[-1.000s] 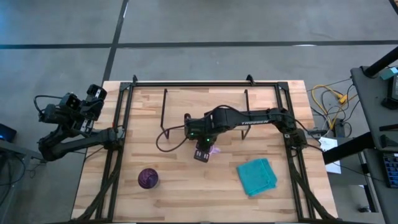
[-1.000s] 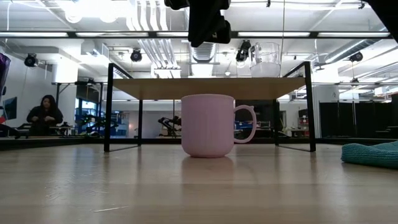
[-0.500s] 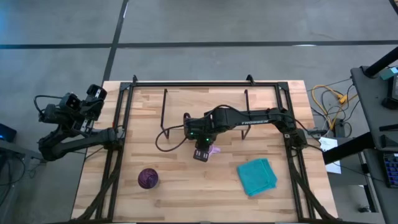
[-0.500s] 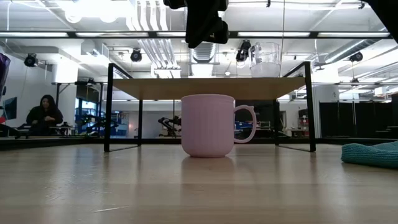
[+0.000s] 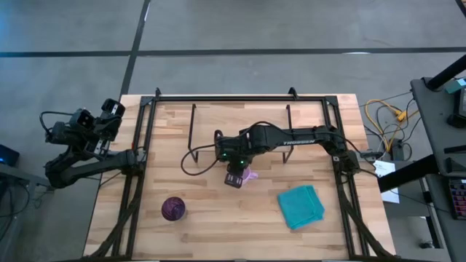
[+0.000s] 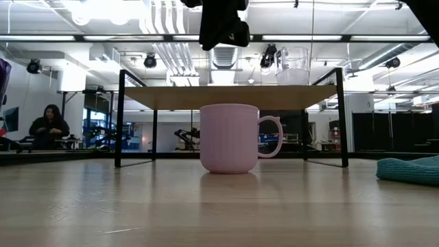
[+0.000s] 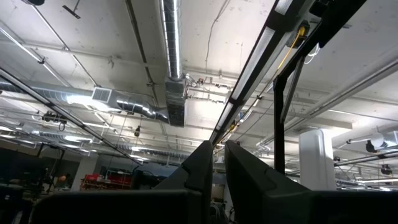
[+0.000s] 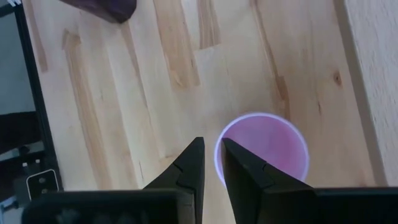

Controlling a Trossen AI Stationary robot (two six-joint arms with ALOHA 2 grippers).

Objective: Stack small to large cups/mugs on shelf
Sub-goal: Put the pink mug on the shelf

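Three cups are counted – one pink mug, one purple tumbler, one glass cup on the shelf. Right claw is nearly closed, empty, above the mug – left claw is closed, empty, off the desk.

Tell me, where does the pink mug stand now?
In the low view the pink mug stands on the table in front of the shelf, near the middle; the right gripper hangs above it.
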